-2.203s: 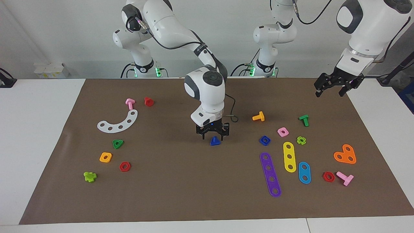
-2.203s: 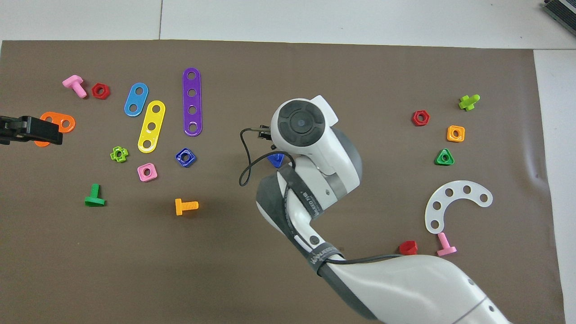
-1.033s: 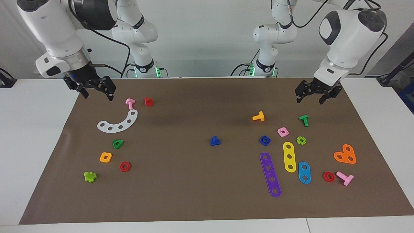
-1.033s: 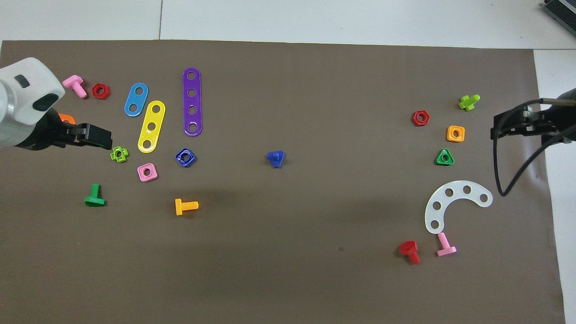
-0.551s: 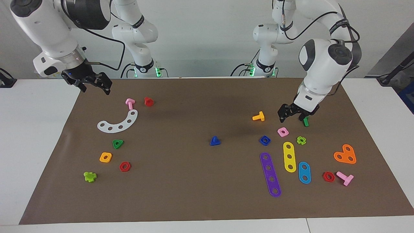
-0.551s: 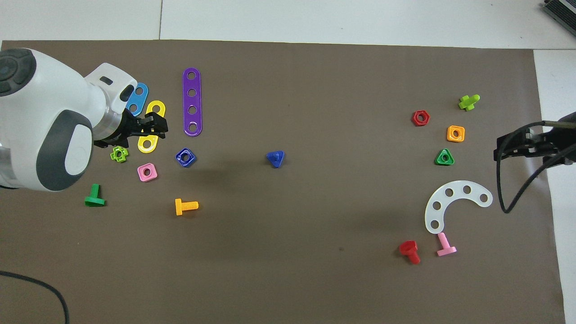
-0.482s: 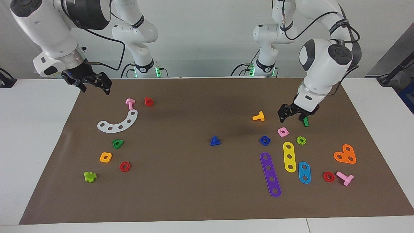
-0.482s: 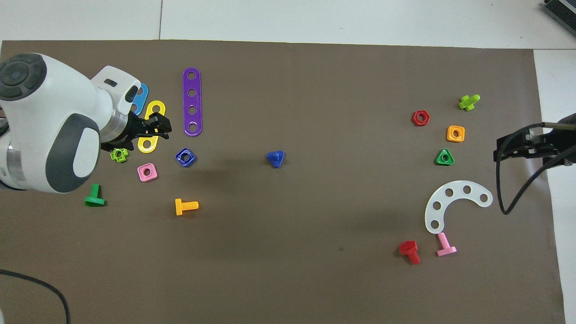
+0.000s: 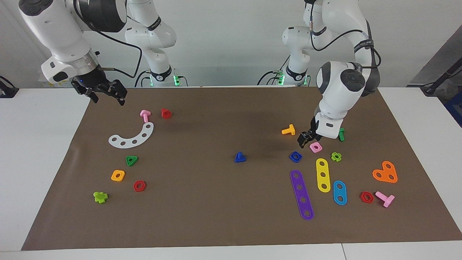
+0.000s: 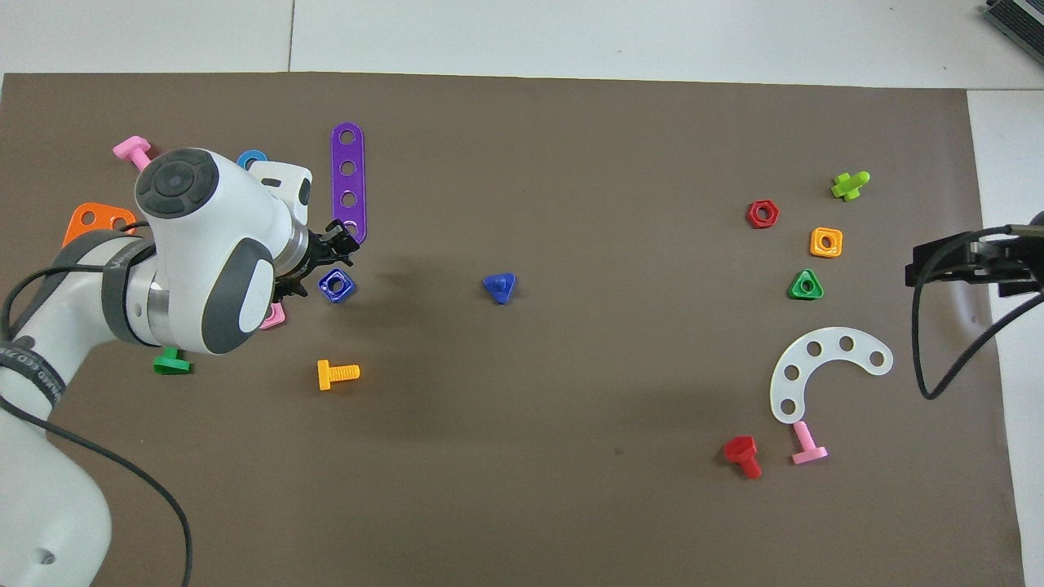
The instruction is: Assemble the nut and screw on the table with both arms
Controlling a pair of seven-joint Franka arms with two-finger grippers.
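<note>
Mat (image 9: 216,216) fills most of both frames on the table (image 9: 43,151). Left gripper (image 9: 306,137) has dropped from the upper right of the facing view to just above the blue nut, beside the nut (image 9: 295,156); jaws unclear, nothing held. Likely a nut pickup next. Right gripper (image 9: 105,94) waits upper left, released. Screw (image 9: 240,157) sits mid-frame, head down, shaft axis vertical; nut lies flat, hole up.

A blue nut (image 9: 295,156) and dark blue screw (image 9: 239,157) lie on a brown mat (image 9: 216,202) covering the white desk (image 9: 43,144), beside white arms (image 9: 339,90) with black pincers.
</note>
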